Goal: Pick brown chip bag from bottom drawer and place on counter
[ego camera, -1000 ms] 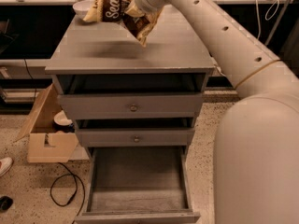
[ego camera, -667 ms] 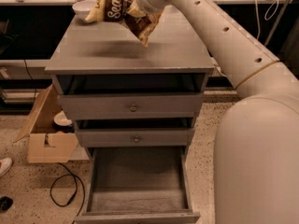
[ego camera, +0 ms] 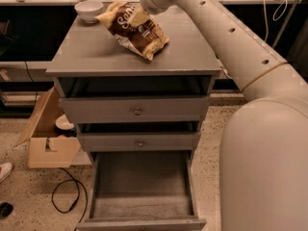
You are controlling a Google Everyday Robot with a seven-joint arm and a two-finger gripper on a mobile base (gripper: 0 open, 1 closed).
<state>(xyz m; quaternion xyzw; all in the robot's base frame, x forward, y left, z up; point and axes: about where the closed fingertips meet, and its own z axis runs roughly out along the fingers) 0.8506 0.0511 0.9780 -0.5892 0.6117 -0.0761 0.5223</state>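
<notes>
End effector point(ego camera: 141, 12) sits at the far end of the pale arm point(ego camera: 226, 37), above the back half of the tabletop point(ego camera: 86, 52). It meets the upper edge of the brown chip bag point(ego camera: 137, 32). It is open, not gripping, but we cannot tell how wide, because the wrist and the bag hide that spot.

The bag lies directly under the end effector and toward us from it. It is on a slant: one tan-yellow end points to the left of the end effector, and the other points down and to the right. The lower tan end looks to be touching the tabletop. We cannot tell whether the rest of the bag rests flat. The white lettering faces up.

To the left of the end effector, near the back edge of the tabletop, stands a white bowl point(ego camera: 88, 9), close to the bag but apart from it.

Below the end effector, down the cabinet front, the top drawer point(ego camera: 96, 110) and the middle drawer point(ego camera: 110, 142) are both pulled out a little, each with a round knob. Lowest and well below is the bottom drawer point(ego camera: 142, 191), pulled out toward us with its grey floor showing.

Far down and left of the end effector, a cardboard box point(ego camera: 48, 148) sits on the speckled floor beside the cabinet. A black cable point(ego camera: 67, 196) loops in front of the box.
</notes>
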